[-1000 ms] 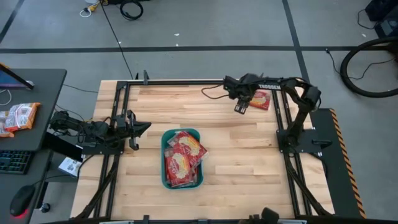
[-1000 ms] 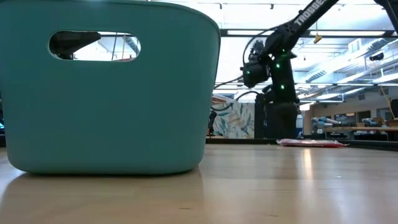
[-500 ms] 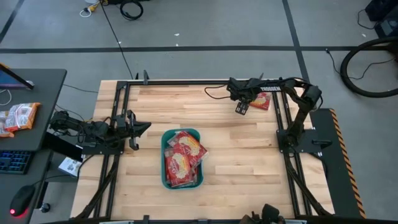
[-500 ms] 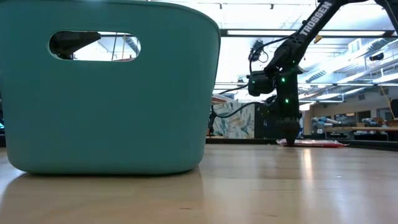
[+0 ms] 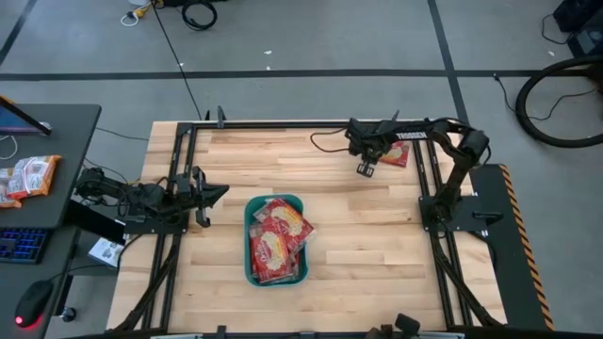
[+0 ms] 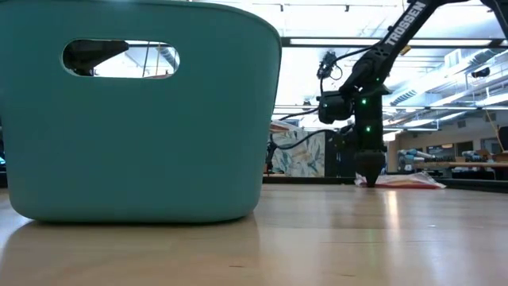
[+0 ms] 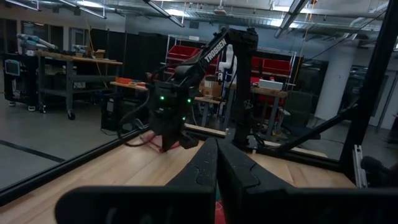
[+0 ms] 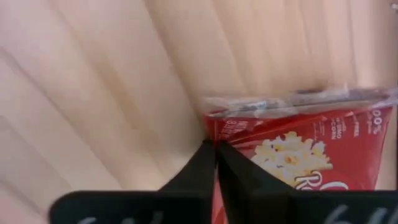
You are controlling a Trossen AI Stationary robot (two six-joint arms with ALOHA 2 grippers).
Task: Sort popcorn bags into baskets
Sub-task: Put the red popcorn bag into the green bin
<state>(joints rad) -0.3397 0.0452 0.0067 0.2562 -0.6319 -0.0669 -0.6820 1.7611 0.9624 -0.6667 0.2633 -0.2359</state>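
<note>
One red popcorn bag (image 5: 397, 153) lies flat near the table's far right corner. My right gripper (image 8: 215, 144) points down at its left edge and is shut on it; the low view shows the fingers (image 6: 369, 171) standing on the table at the bag (image 6: 401, 181). The teal basket (image 5: 249, 274) stands mid-table near the front, with several red popcorn bags (image 5: 278, 240) piled inside. My left gripper (image 5: 222, 191) waits shut at the table's left side, holding nothing. My right gripper pinches the popcorn bag's side edge (image 8: 219, 134) between its two fingers, just below the crimped seal and close to a corner. The fingers come from above, pointing down. The bag's rest still lies on the table.
Black frame rails (image 5: 184, 160) run along the table's left and right sides. A cable (image 5: 325, 141) loops out over the table from my right arm's wrist. Orange-and-white snack packets (image 5: 28, 176) lie on a side desk off the table's left.
My right gripper has gone down from well above the table to the popcorn bag's left edge, shifting a little toward the table's right. The bag's end by the fingers now sits slightly higher than before.
</note>
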